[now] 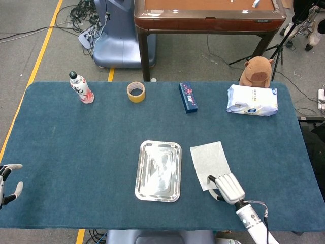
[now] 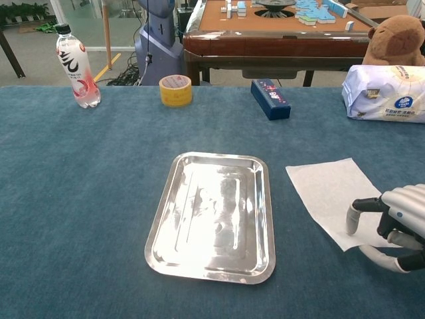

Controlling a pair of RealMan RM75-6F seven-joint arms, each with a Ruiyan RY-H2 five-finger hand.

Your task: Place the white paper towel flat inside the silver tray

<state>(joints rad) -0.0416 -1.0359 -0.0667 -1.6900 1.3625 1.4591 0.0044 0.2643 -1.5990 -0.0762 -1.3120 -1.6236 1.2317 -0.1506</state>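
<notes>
Paper towel (image 2: 329,193) lies beside the silver tray (image 2: 212,212); right hand (image 2: 392,226) pinches its near corner; left hand (image 1: 7,183) spread.

blue table (image 1: 76,142), tray (image 1: 158,170), towel (image 1: 208,156), bottle (image 1: 81,87)

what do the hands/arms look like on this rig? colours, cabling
Right hand: silver-white ribbed shell with dark finger segments and pale tips, on a white wrist with a thin cable looping beside it. Left hand: only partly in frame at the table's edge, showing dark segments with pale tips.
</notes>
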